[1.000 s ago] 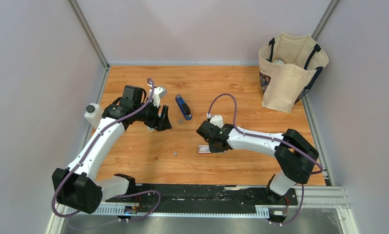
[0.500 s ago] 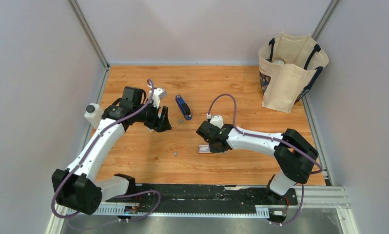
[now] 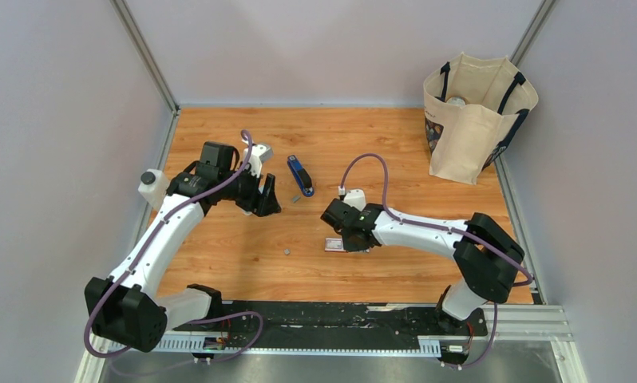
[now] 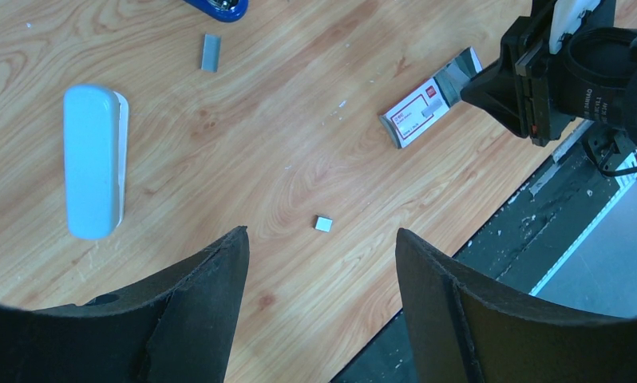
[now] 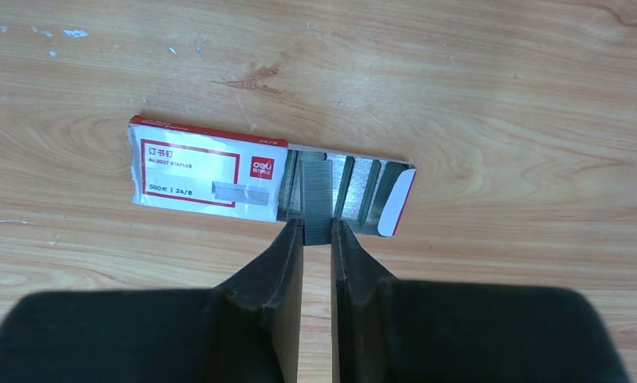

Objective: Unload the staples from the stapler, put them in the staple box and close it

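The dark-blue stapler (image 3: 300,175) lies flat on the wooden table (image 3: 395,136), toward the far middle, between my two arms and touched by neither. Just beside its near end lies a short strip of staples (image 4: 211,52). A tiny staple bit (image 4: 323,224) sits alone, nearer my bases.

My right claw (image 5: 317,230) is pinched together on another staple strip (image 5: 316,191), one fingertip on either side of its near end. That strip sits over the open grey tray of the red-and-white staple box (image 5: 189,171), which lies flat on the wood, well apart from the stapler. Whether the strip rests in the tray or is lifted off it, I cannot tell.

My left claw (image 4: 322,233) hangs above the table to the left of the stapler, fingers wide apart, holding nothing. Below it lies a pale blue oblong block (image 4: 94,159).

A white bottle (image 3: 150,187) with a black cap stands at the left edge, and a canvas tote bag (image 3: 475,120) stands in the far right corner.
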You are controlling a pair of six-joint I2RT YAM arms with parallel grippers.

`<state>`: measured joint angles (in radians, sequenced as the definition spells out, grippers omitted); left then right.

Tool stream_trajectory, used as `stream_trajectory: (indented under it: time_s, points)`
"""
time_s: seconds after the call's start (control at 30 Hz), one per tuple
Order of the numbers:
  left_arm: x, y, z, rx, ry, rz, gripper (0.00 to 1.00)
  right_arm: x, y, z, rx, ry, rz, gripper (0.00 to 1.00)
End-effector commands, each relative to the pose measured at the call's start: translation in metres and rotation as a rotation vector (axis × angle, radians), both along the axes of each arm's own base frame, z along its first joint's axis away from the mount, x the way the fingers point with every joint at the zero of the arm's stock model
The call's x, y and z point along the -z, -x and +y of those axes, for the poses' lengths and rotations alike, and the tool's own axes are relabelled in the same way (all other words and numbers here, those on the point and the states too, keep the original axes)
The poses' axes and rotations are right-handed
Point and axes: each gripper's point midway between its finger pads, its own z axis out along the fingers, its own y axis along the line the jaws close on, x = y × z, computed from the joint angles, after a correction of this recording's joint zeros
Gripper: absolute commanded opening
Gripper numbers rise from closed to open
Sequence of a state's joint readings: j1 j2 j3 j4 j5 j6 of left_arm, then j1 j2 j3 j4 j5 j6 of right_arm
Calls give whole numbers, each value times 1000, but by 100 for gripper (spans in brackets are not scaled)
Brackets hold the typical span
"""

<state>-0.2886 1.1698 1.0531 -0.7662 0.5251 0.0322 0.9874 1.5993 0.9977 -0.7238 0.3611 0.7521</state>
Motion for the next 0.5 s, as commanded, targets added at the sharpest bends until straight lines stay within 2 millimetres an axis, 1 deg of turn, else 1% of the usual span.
stream_trajectory:
  time_s: [0.0, 0.17, 0.37, 0.47]
  points:
    - [-10, 1, -4, 33, 19, -55, 75, -28, -9, 12, 17, -60, -64, 5]
    - [-10, 1, -4, 33, 20, -56, 75, -26, -4, 12, 13, -60, -58, 5]
    - [-12, 0, -3, 31, 21, -63, 75, -17, 1, 9, 26, -57, -33, 5]
    - [-11, 1, -3, 30, 20, -61, 75, -17, 1, 9, 29, -60, -33, 5]
